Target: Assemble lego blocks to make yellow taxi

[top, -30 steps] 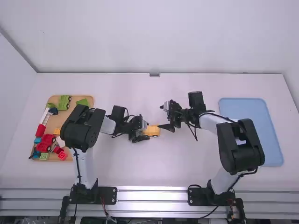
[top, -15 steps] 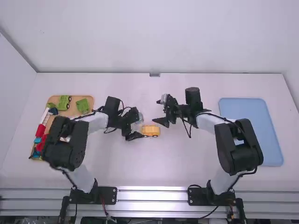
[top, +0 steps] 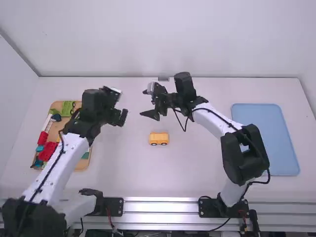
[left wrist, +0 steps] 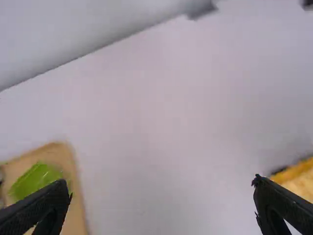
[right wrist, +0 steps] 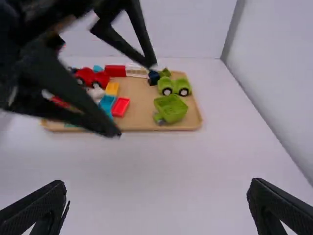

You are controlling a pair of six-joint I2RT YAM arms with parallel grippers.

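The yellow car [top: 159, 139], with dark wheels, stands on the table between the arms. My left gripper [top: 121, 118] is up and to the left of it, held above the table. In the left wrist view, this gripper [left wrist: 162, 183] is open with nothing between its fingers; part of the yellow car [left wrist: 298, 182] shows behind one finger. My right gripper [top: 151, 112] hangs beyond the car, on its far side, not touching it. Its wrist view has the right gripper [right wrist: 157, 184] open and holding nothing, with the left gripper's spread fingers [right wrist: 93, 115] nearby.
A wooden tray [top: 80, 165] at the left holds red, green, blue and other toy pieces, partly covered by the left arm. The blue tray [top: 266, 138] lies at the right. A wall borders the table's far edge.
The left gripper has left the yellow car and moved up and away to the left. The right gripper has backed off toward the table's far side. The car stayed put.
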